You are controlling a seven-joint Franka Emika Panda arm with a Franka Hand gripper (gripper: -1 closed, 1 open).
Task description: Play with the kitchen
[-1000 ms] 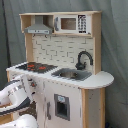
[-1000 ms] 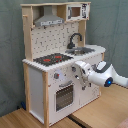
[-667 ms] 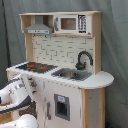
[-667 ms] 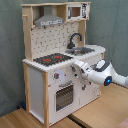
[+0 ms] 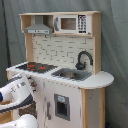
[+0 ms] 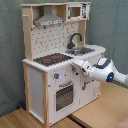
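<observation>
In the second exterior view the gripper (image 6: 76,65), its opening state impossible to tell, sat against the front panel of the kitchen (image 6: 55,60) just below the hob (image 6: 52,59), so any knob contact there should be light and square-on.

Both exterior views stood off my arm and faced the kitchen (image 5: 60,75) (image 6: 60,65) from its front. The first exterior view looked from its sink (image 5: 71,74) corner, near enough to crop the base, with my arm (image 5: 15,92) at lower left. The second exterior view looked from its hob (image 6: 52,59) corner, farther back, with my arm (image 6: 102,71) at right. Both shared the worktop, hood and tile-patterned backsplash.
</observation>
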